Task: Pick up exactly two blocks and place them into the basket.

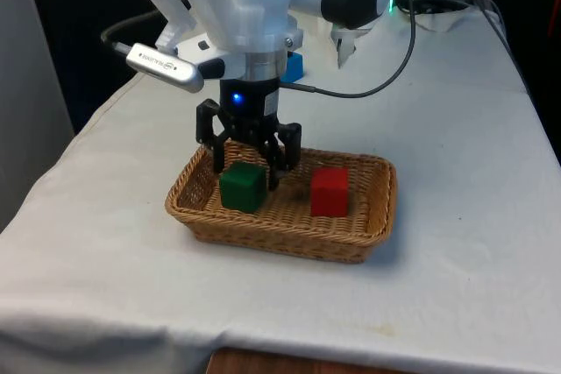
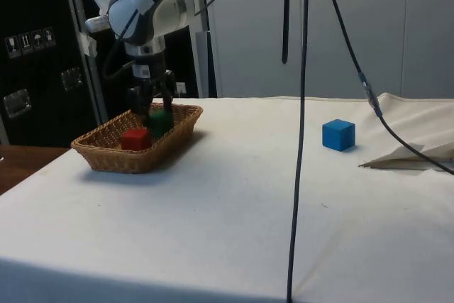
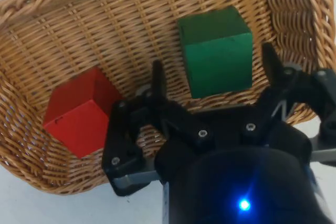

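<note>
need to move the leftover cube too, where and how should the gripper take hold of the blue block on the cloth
Probably from straight above, closing the fingers on two opposite vertical faces of the blue block. It sits flat and alone on the white cloth, away from the basket, so its top and sides are all free. It stands slightly turned, so the wrist should rotate to square the fingers with its faces.

White cloth (image 2: pixel 234 204), black cables (image 2: pixel 301 125)

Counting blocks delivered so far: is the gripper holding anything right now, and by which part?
Nothing is held: the gripper is open, fingers apart from the green block resting in the basket.
</note>
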`<state>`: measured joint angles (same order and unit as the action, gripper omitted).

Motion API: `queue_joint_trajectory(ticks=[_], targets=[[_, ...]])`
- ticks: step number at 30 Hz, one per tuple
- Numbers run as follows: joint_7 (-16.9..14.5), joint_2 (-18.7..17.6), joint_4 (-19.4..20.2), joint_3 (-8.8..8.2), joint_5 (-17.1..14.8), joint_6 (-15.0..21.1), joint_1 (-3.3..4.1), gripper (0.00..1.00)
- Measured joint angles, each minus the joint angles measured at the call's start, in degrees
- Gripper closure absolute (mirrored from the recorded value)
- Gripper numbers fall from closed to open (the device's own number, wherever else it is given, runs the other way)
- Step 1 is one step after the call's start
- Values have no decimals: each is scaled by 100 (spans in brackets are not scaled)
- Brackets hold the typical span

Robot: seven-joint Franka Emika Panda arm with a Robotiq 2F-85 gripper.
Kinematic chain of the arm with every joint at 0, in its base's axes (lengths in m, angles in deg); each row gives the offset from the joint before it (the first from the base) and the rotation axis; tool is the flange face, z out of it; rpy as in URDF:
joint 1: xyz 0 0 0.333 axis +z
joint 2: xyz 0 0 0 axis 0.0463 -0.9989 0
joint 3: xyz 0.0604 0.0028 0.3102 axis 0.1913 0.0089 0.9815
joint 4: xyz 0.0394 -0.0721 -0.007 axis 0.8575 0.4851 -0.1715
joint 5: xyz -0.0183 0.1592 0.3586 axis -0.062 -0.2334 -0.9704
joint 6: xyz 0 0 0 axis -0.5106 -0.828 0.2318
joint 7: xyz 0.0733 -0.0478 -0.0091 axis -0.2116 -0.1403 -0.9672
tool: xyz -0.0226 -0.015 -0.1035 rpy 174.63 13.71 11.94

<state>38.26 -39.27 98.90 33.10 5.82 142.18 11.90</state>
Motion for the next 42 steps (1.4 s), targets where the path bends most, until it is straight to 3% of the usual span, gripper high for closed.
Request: queue_joint_trajectory(ticks=[1,2,11,18,26,29,35,42], targets=[[0,0,0,0,0,0,0,5],[0,0,0,0,0,0,0,0],[0,0,0,-6,0,0,6,0],[-11,264,126,-86,17,-155,52,0],[-34,1003,762,-109,229,-218,160,0],[-34,1071,825,-103,258,-218,178,0],[-23,1358,1014,-92,395,-309,286,0],[-29,1398,997,-80,441,-407,355,0]])
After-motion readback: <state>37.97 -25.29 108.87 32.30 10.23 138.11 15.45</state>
